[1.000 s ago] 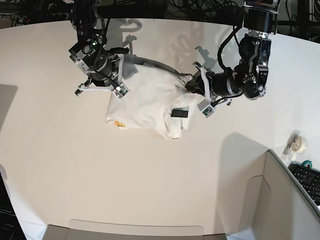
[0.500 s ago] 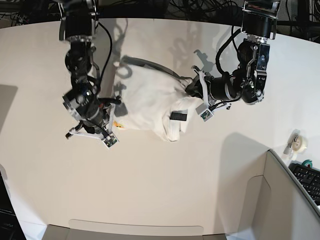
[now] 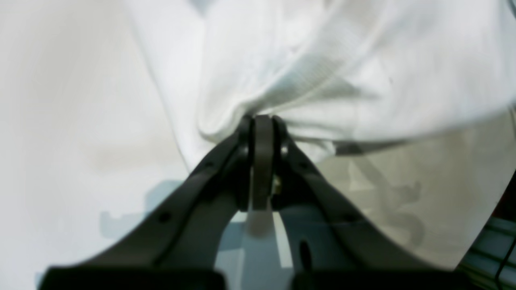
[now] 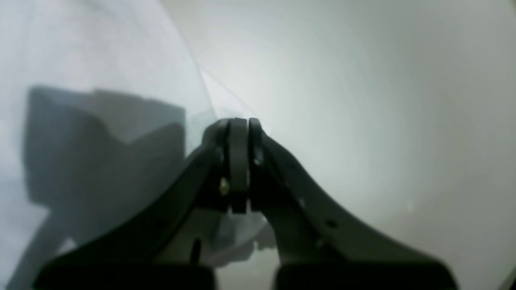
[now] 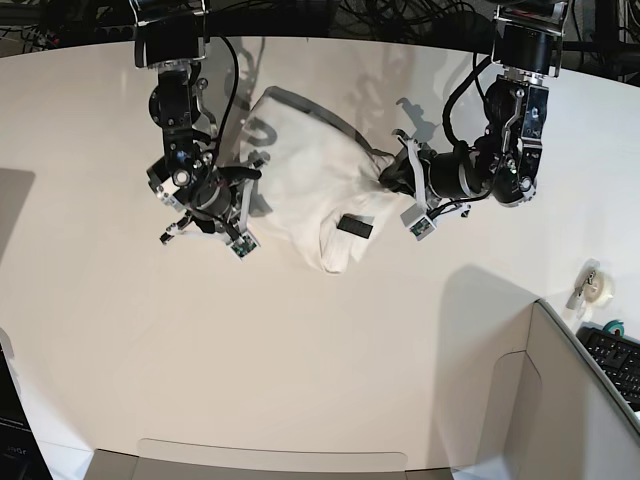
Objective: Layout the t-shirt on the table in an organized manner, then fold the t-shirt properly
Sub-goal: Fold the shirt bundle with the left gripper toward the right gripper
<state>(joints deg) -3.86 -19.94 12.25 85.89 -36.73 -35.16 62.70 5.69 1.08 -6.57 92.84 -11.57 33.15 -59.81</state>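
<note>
The white t-shirt (image 5: 305, 180) lies bunched at the middle back of the table (image 5: 300, 350), a black tag (image 5: 357, 226) showing near its lower edge. My left gripper (image 5: 386, 172) is shut on the shirt's right side. In the left wrist view its jaws (image 3: 263, 119) pinch a gathered fold of the t-shirt (image 3: 322, 60). My right gripper (image 5: 252, 172) sits at the shirt's left edge. In the right wrist view it (image 4: 238, 121) is shut, with the thin edge of the t-shirt (image 4: 80, 60) running to its tips and bare table (image 4: 363, 100) on the right. The print is hidden.
A grey-white box panel (image 5: 560, 400) rises at the front right, with a tape roll (image 5: 590, 286) and a keyboard (image 5: 615, 360) beyond it. Another flat panel (image 5: 270, 460) lies along the front edge. Cables hang behind the table's curved back edge.
The right arm swung down the shirt's left side, then came back up to its left edge. The lower left corner with the orange print no longer shows. The left gripper stayed almost still.
</note>
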